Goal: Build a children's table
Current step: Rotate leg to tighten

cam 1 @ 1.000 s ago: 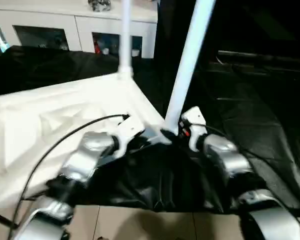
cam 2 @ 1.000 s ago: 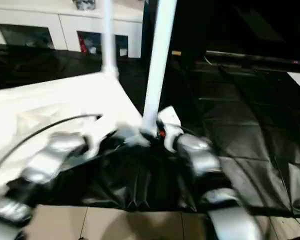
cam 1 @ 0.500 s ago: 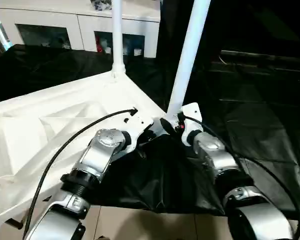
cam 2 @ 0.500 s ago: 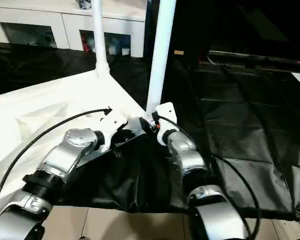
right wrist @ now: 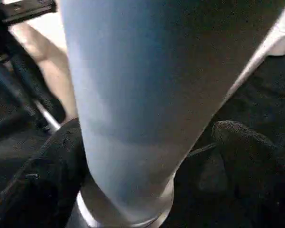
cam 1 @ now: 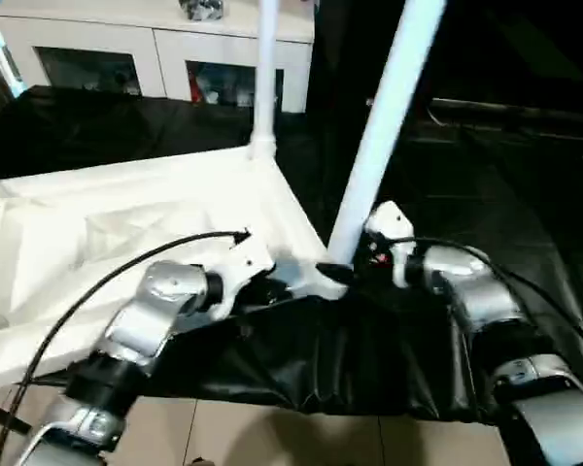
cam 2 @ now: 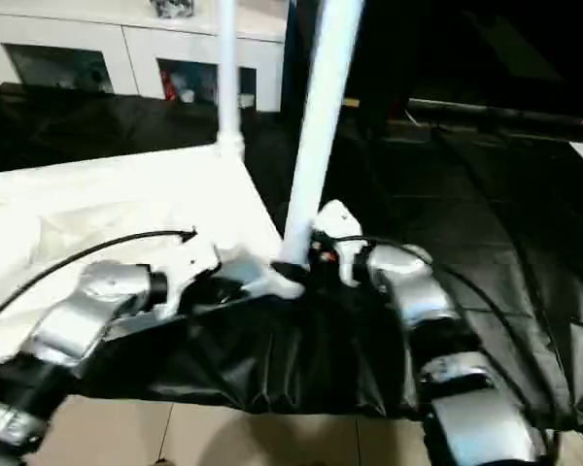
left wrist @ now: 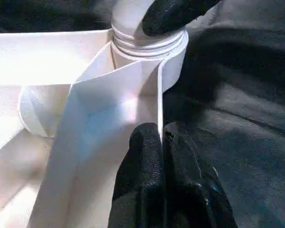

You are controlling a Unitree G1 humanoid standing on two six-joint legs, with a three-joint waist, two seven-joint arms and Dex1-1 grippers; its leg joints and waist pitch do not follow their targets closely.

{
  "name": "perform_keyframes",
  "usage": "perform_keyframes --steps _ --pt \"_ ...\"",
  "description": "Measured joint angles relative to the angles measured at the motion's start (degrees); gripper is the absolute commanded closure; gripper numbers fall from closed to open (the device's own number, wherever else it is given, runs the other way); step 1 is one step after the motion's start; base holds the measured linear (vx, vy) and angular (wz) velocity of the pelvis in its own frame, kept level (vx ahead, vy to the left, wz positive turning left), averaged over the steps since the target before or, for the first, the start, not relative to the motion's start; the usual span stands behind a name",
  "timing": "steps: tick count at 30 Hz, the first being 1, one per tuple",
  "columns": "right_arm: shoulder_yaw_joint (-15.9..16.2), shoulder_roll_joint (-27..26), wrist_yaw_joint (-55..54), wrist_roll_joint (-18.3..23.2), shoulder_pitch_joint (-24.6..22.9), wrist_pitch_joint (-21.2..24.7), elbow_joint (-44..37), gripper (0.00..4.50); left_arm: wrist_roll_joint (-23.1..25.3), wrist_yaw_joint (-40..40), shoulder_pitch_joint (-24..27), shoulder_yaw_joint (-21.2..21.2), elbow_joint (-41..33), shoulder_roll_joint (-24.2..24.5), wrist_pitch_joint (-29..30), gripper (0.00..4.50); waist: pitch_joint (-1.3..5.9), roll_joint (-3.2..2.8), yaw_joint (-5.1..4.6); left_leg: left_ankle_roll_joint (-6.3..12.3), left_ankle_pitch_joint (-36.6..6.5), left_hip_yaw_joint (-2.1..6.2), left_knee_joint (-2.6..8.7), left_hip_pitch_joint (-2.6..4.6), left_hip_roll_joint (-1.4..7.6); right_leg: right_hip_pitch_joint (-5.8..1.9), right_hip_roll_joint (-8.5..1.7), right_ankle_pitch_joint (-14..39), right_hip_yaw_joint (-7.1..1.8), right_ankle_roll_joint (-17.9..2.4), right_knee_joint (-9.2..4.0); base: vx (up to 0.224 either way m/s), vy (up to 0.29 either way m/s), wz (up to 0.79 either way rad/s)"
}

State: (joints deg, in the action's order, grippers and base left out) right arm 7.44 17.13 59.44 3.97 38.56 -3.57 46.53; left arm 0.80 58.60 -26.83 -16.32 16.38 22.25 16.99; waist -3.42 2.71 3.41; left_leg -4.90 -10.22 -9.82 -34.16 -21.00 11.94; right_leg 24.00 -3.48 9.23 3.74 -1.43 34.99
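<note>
The tabletop [cam 1: 126, 223] lies upside down on the black-covered desk [cam 1: 486, 194], ribbed underside up, its near corner toward the robot. The left pincer [left wrist: 160, 142] is pinched tight on the thin rim of that corner, just below the round socket [left wrist: 149, 40]. At the far corner one leg [cam 1: 265, 73] already stands upright in its socket. At the near corner a second leg [cam 1: 384, 126] rises from its socket, its long axis nearly vertical but leaning a little to the right at the top. The right pincer [right wrist: 147, 142] is open around its base, one finger [right wrist: 42, 180] on each side. So two legs appear to be in, this one perhaps not fully seated; the other corners lie out of sight.
</note>
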Motion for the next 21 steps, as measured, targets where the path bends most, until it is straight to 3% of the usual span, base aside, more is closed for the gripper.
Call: perform_keyframes --steps 3,21 --pt "0.5 0.2 1.3 0.0 -0.1 0.4 -0.3 0.13 -0.5 1.2 0.2 -0.3 -0.3 0.6 0.0 4.5 0.0 0.01 -0.08 0.0 0.0 0.0 0.0 0.01 0.0 0.0 0.0 0.0 0.0 0.0 0.01 0.0 0.0 0.0" --pt "2.9 0.9 6.0 -0.7 -0.8 2.1 -0.3 1.63 -1.1 2.6 0.4 -0.4 -1.0 1.6 0.0 4.5 -0.01 0.08 -0.06 0.0 0.0 0.01 -0.01 -0.01 0.01 0.01 0.01 0.0 0.01 0.0 0.01 0.0 0.0 0.0"
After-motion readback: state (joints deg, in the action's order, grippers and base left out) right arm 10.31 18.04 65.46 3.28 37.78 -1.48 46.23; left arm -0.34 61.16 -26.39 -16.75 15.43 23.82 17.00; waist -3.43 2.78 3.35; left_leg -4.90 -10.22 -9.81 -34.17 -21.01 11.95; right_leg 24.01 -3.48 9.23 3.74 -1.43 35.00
